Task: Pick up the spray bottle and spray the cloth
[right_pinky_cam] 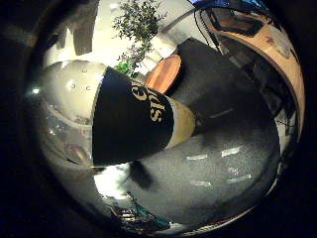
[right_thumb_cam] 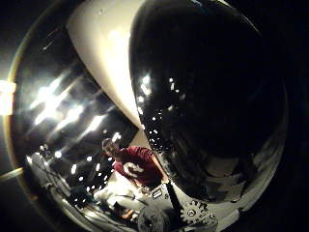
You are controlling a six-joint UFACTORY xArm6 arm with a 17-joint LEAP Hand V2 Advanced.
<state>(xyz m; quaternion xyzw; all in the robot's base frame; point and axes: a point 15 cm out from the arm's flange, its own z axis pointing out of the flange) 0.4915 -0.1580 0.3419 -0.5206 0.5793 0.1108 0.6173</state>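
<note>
Black label and clear plastic fill both palm views, so the spray bottle [right_pinky_cam: 131, 116] sits right up against the palm. Only a geared bit of the hand [right_thumb_cam: 195, 212] shows; can't tell how its fingers sit. Beyond: grey tabletop [right_pinky_cam: 218, 163], round wooden board [right_pinky_cam: 164, 73], leafy plant [right_pinky_cam: 136, 25].

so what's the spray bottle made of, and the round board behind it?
Spray bottle: looks like glossy plastic, pale see-through body under a black printed label; highlights glint off it. Could be glass. Round board: apparently wood, warm orange-brown top with a soft sheen.
</note>
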